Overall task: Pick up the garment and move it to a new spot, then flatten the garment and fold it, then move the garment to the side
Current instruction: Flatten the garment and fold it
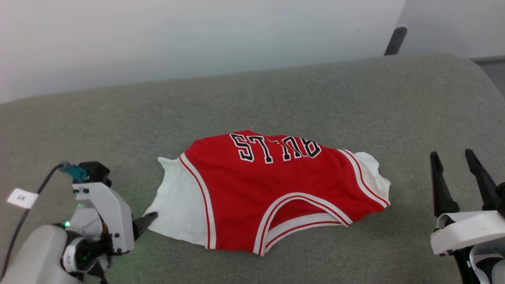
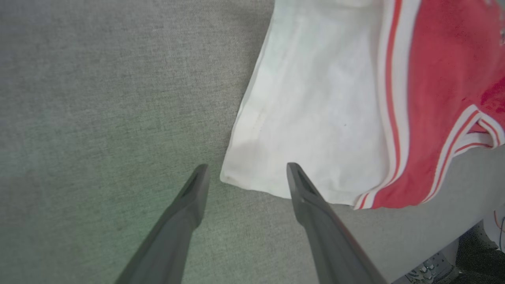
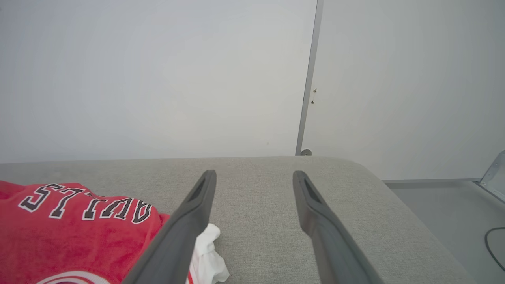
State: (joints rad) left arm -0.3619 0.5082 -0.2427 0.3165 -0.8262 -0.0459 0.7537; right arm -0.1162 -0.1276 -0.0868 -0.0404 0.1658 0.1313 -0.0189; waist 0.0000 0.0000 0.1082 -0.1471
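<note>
You see one garment [image 1: 272,189], a red jersey with two white sleeves, lying rumpled at the centre of the grey padded surface [image 1: 276,90], its five black letters upside down along the 12 o'clock edge. One sleeve spreads toward 9 o'clock; the other bunches at 3 o'clock. Your two grippers flank it. The left gripper [image 2: 247,169], at 8 o'clock in the head view, has its two dark fingers spread wide, the tips straddling the sleeve's near corner and gripping nothing. The right gripper [image 1: 451,154], at 4 o'clock, stands apart from the cloth, its two fingers equally wide and empty, pointing toward 12 o'clock. One white tag [image 1: 21,198] hangs on the left arm's cable.
</note>
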